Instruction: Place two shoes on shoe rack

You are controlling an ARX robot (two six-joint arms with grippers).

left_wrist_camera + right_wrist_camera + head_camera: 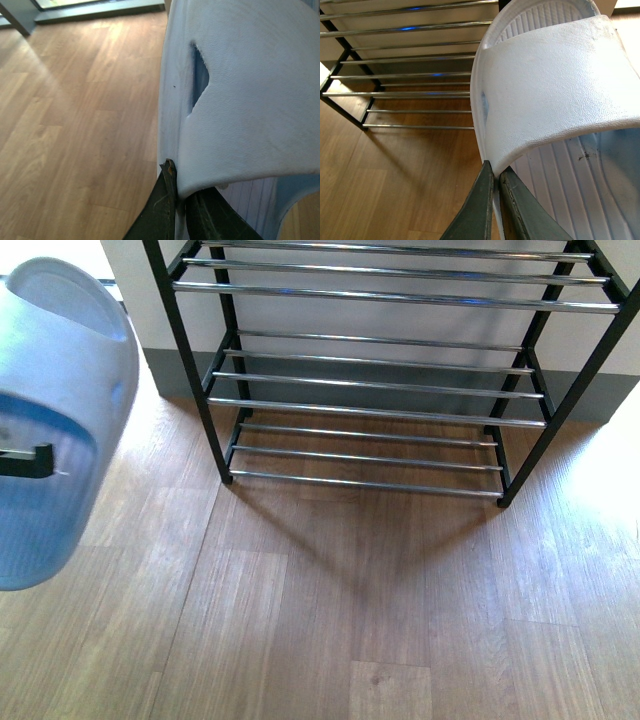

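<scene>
Left slide (250, 90), right slide (555, 85) aloft — rack (380, 412)

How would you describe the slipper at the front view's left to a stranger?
Find the shoe rack by the wall. Left of it, off the wooden floor, hangs a pale blue slide sandal, pinched by the left end effector. It is that view's only shoe.

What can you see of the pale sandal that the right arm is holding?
The sandal is a pale blue slide, rubbery-looking, with a broad pebbled strap and a ribbed footbed carrying small dark marks. The right gripper is shut on the strap's edge, holding the slide above the wooden floor, near the shoe rack; nothing else visibly touches it.
</scene>
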